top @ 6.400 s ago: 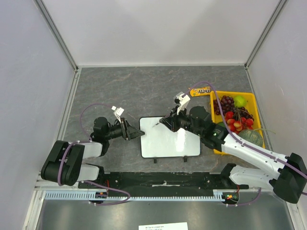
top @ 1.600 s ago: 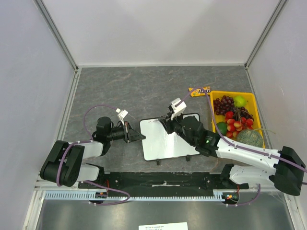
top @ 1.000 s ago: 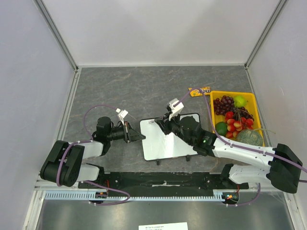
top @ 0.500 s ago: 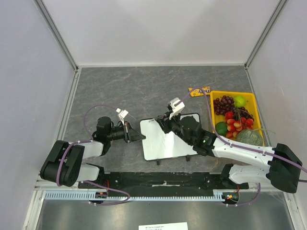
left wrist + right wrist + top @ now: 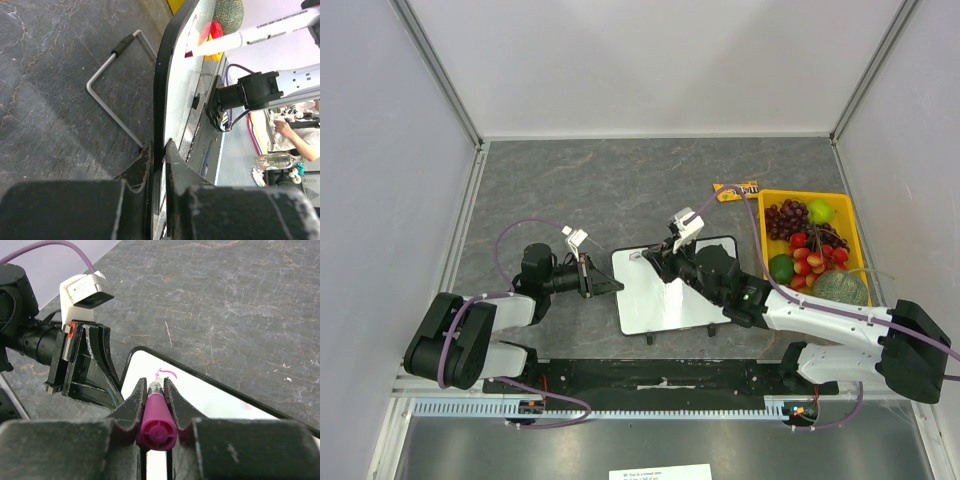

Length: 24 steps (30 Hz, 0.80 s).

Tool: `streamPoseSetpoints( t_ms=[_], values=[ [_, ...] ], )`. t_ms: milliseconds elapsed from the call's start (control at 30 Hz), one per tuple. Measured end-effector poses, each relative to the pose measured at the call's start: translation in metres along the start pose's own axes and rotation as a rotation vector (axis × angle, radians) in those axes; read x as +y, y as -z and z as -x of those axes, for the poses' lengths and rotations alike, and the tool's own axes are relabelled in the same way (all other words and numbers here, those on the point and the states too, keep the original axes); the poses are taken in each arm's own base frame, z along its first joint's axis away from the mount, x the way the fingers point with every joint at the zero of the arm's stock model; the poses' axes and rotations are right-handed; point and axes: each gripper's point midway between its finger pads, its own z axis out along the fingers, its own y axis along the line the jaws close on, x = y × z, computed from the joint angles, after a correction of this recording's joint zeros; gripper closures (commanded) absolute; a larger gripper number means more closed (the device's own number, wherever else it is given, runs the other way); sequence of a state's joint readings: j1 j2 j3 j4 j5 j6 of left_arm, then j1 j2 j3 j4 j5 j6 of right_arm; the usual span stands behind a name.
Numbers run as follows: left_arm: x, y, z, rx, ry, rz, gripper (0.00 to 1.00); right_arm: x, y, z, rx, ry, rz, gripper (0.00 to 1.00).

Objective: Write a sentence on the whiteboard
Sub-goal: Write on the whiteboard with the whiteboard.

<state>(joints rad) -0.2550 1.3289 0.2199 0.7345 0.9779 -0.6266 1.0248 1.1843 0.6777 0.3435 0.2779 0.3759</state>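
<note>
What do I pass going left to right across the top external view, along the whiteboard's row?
left gripper → whiteboard → yellow fruit tray. The right gripper, holding the marker, overlaps the whiteboard, so it is left out.

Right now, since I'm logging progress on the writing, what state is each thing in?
whiteboard: clamped at its left edge.
left claw: shut on the whiteboard's edge.
right claw: shut on the marker.
marker: uncapped, tip at the board's far left corner.
sentence: barely begun, one pink stroke.
yellow tray: full of fruit.
</note>
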Motion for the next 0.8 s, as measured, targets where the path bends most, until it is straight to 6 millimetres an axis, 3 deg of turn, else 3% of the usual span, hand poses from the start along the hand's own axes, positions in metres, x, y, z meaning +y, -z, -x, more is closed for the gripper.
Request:
streamPoseSetpoints(
  t_ms=[800],
  values=[
    [0.0, 0.0, 0.0, 0.001, -0.001, -0.001, 0.98, 0.01, 0.016, -0.024, 0.075, -0.018, 0.069, 1.0]
  ],
)
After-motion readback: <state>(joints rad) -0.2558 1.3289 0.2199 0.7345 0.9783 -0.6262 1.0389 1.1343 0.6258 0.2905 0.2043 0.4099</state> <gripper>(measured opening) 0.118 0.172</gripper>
